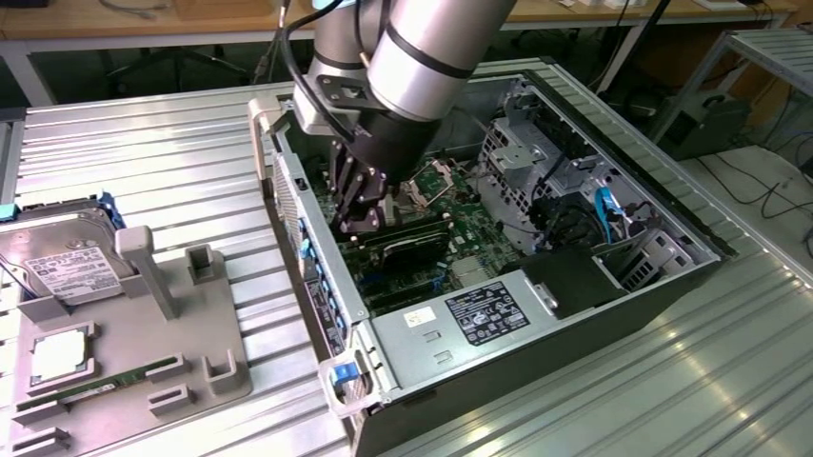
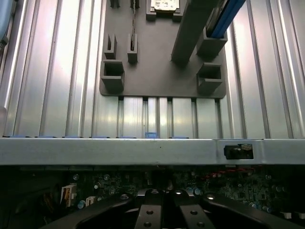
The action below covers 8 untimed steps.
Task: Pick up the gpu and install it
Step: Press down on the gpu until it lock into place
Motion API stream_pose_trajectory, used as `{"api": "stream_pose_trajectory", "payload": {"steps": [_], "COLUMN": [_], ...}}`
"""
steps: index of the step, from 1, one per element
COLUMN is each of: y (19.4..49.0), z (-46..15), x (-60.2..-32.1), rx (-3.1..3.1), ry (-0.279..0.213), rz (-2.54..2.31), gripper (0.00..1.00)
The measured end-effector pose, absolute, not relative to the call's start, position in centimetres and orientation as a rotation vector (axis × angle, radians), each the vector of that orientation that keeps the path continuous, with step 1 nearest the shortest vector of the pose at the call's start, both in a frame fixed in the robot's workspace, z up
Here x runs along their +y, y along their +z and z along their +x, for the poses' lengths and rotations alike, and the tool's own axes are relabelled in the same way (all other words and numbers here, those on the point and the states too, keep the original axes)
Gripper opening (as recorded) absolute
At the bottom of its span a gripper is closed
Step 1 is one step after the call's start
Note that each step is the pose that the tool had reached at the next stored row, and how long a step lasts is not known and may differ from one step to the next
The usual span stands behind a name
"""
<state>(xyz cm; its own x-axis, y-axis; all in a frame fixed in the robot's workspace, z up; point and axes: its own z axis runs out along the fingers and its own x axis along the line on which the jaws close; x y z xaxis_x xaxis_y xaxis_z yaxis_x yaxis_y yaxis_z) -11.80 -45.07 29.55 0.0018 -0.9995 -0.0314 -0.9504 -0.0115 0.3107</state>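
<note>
The gripper (image 1: pixel 360 221) is down inside the open computer case (image 1: pixel 661 214), close to the case wall on the exterior view's left. Its fingers (image 2: pixel 164 210) are together, and from these views it is not sure that anything is clamped between them.

The black card (image 1: pixel 413 246) stands on the green board (image 1: pixel 477 233) just below and beside the fingertips, toward the exterior view's right. Its long axis runs across the board, from the near wall toward the middle of the case. It seems to sit already in its slot, though I cannot tell if it is pushed in fully. The fingertips are touching it or just above its upper edge; which one is hard to say.

Room is small here. The metal wall (image 2: pixel 143 151) of the case is right beside the gripper, the silver power box (image 1: pixel 483 319) is near, and the drive cage (image 1: pixel 527 157) is well apart. Outside the case, the grey holder tray (image 1: pixel 190 352) lies on the ribbed metal table (image 1: pixel 166 162)
</note>
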Motion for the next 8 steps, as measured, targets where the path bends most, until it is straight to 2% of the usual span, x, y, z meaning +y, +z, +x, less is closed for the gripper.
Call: {"api": "stream_pose_trajectory", "payload": {"steps": [8], "y": [29.41], "z": [-11.85], "x": [-44.56], "rx": [-2.054], "ry": [-0.35], "rz": [2.065], "gripper": [0.11]}}
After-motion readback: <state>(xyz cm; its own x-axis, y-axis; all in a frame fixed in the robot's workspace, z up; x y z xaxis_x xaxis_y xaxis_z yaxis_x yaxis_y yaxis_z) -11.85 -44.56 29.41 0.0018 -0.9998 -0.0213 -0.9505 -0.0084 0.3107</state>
